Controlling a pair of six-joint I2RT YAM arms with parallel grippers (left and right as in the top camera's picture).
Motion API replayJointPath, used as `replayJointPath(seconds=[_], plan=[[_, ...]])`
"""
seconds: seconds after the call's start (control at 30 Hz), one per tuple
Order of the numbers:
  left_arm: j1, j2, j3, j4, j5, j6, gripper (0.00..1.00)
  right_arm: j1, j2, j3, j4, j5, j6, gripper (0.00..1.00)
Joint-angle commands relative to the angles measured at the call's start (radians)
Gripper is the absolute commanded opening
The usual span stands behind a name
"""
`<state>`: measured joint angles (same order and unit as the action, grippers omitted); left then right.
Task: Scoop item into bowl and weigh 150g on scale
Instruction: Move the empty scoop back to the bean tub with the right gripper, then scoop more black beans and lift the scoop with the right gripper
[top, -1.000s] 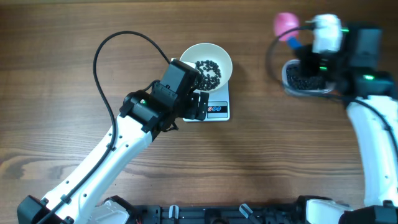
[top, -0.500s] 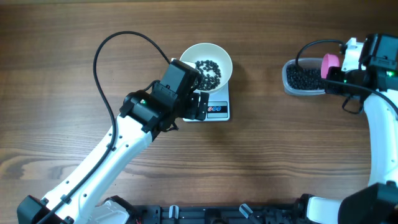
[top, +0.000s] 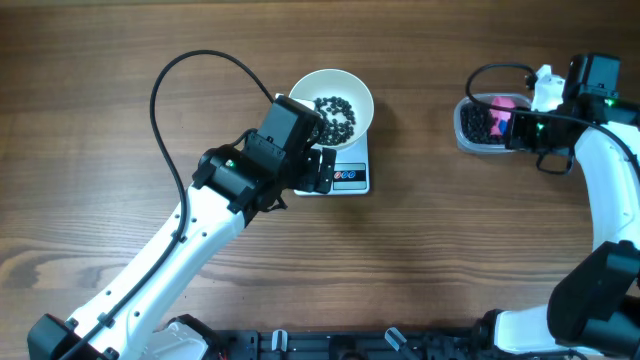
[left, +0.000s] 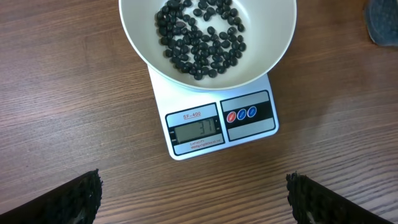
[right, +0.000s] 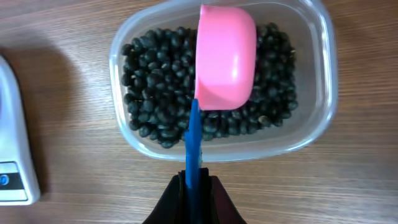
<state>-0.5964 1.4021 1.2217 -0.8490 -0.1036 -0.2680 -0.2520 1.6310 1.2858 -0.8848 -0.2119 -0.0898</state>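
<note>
Clamping the thin blue handle (right: 193, 143) between shut jaws, the right gripper (right: 194, 183) holds the pink scoop (right: 226, 57) straight out ahead of itself. The scoop's long axis runs from the jaws forward, cup end farthest away. The cup's smooth back faces the wrist camera, so its mouth seems turned down toward the beans (right: 155, 81) just beneath it. Those beans fill the clear tub (right: 311, 134), whose long axis lies crosswise to the handle.

This looks like the refill step: the cup is over the heap but not yet loaded. The next move probably calls for dipping and rolling the cup mouth-up, then a level carry off to the gripper's left, where the scale's (right: 12, 143) edge shows.

The left gripper (left: 196, 202) hangs wide open, holding nothing. Ahead of it stands the scale (left: 217, 124), display toward it, with the white bowl (left: 140, 43) seated on top beyond, holding a thin layer of beans (left: 202, 37). The display (left: 196, 129) seems to read well short of target.
</note>
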Motion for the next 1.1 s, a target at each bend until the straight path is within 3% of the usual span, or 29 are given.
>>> replayJointPath(seconds=[0.0, 0.1, 1.07], plan=[[-0.004, -0.016, -0.008, 0.0, 0.009, -0.009, 1.0, 0.0, 0.017, 0.014, -0.008, -0.083, -0.027, 0.04], [-0.004, -0.016, -0.008, 0.0, 0.009, -0.009, 1.0, 0.0, 0.017, 0.014, -0.046, -0.136, -0.095, 0.04], [-0.004, -0.014, -0.008, 0.0, 0.009, -0.009, 1.0, -0.083, 0.017, -0.023, -0.043, -0.299, -0.071, 0.04]])
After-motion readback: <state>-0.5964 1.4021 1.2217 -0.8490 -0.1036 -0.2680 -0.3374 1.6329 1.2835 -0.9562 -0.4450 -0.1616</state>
